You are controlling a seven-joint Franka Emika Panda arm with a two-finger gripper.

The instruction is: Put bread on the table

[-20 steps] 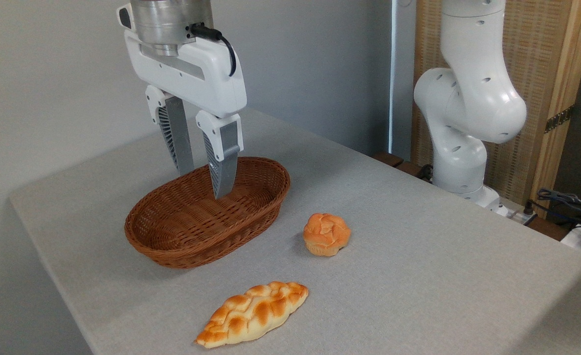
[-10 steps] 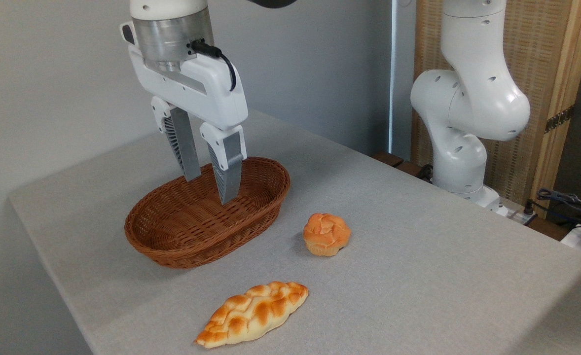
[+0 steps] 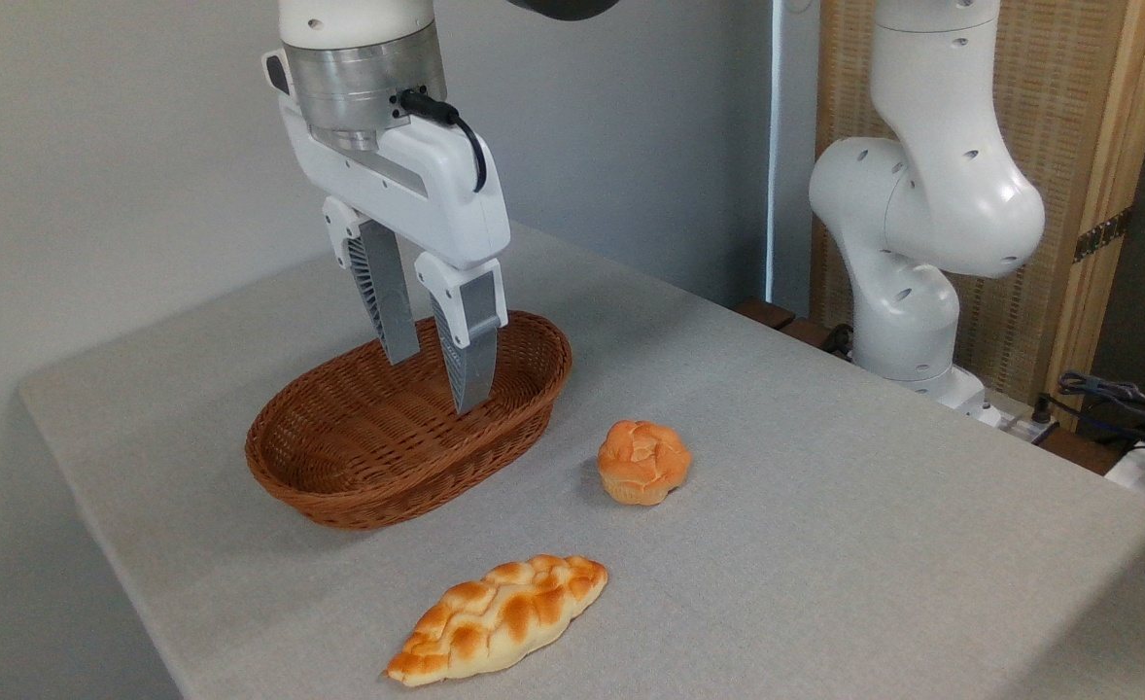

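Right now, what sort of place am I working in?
Probably a robotics lab rather than a kitchen: a Franka arm mounted beside a grey table, loose cables at the right, and toy-looking bread.

Arm [image 3: 922,194]: glossy white rounded shells, small dark recessed screw holes dotted over joints. Wrist flange [image 3: 359,73]: brushed silver metal cylinder under white cap. Black cable [image 3: 456,131] plugs in at flange, loops over white boxy hand. Gripper [image 3: 436,374]: white finger mounts, long grey tapered fingers [image 3: 472,340] with ribbed, finned inner structure.
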